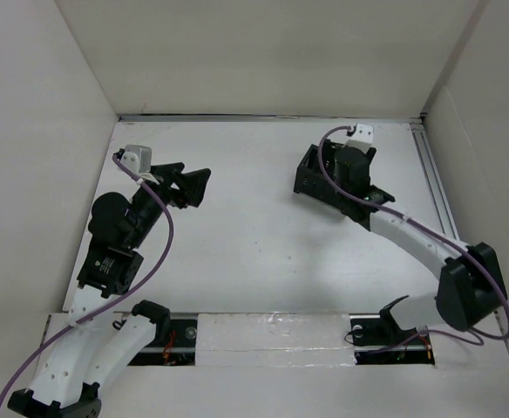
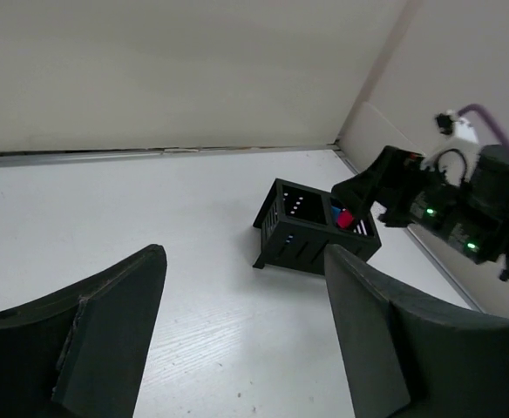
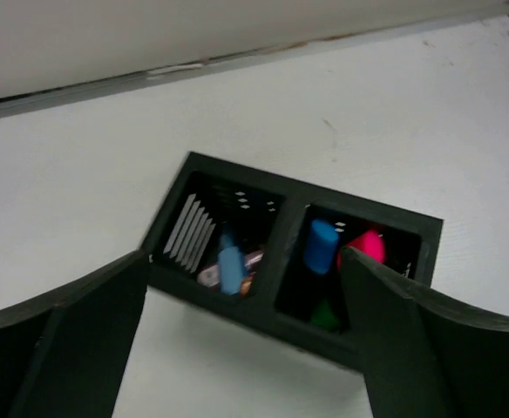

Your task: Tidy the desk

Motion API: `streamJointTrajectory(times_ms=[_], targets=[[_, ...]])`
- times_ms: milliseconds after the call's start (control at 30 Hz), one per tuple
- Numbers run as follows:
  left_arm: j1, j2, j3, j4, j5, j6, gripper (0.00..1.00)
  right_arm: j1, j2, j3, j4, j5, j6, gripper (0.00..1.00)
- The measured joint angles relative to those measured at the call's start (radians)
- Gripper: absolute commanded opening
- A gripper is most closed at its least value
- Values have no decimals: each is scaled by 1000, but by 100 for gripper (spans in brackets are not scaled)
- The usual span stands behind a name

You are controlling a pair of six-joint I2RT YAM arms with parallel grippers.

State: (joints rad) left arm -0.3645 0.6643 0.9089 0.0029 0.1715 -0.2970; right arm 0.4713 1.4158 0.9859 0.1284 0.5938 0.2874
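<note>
**Right claw hangs over the box; left stands off**

The desk (image 1: pixel 254 244) spreads white beneath both arms, closed in by plain wall panels (image 1: pixel 263 52) at 9, 12 and 3 o'clock, with a thin rail (image 1: pixel 436 183) along the 3 o'clock edge. No loose items show on what I can see of its surface.

The black organizer box (image 1: pixel 308 178) sits at about 1 o'clock from the middle of the desk. The right gripper (image 3: pixel 246 255) hovers directly above it, jaws spread wide and holding nothing. From its own camera, the box's long axis runs from 10 to 4 o'clock, roughly across the gap between the fingers.

The left gripper (image 2: pixel 246 254) is also wide and empty. It is well apart from the box, which lies at 3 o'clock from it in the overhead view. The right arm is plainly the nearer one.

Inside the box, blue items, a pink piece (image 3: pixel 369 246) and other small things lie in the two compartments. By my reckoning little is left to tidy.
</note>
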Motion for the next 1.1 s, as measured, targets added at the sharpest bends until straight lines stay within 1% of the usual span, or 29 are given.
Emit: streamJointTrajectory(times_ms=[33,100,133,167,267,367,433,500,567,700,833,967,1100], targets=[[0,0,0,0,0,0,77,30,-40,-7,-6,-4,-2,100],[0,0,0,0,-3,-1,81,99,-116,-17,-9,-10,-5,100],[0,0,0,0,-5,-1,88,140,-157,-23,-8,-15,-5,100],[0,0,0,0,-8,-1,99,187,-196,-31,-8,-22,-5,100],[0,-1,0,0,-14,-4,99,312,-300,-58,-13,-48,-23,100],[0,-8,0,-1,-23,-5,99,404,-384,-87,-37,-84,-40,100],[0,-16,0,0,-34,-6,99,449,-441,-115,-53,-140,-58,100],[0,-31,0,-1,-50,-9,99,480,-521,-167,-47,-233,-81,100],[0,-50,0,0,-72,-11,99,502,-597,-216,-47,-304,-92,100],[0,-98,-9,0,-130,-17,99,518,-700,-265,-54,-369,-105,100],[0,-142,-22,4,-182,-23,99,518,-745,-266,-73,-393,-118,100],[0,-161,-29,9,-219,-27,99,518,-777,-257,-88,-451,-138,100],[0,-161,-38,8,-240,-27,99,518,-768,-235,-84,-586,-147,100]])
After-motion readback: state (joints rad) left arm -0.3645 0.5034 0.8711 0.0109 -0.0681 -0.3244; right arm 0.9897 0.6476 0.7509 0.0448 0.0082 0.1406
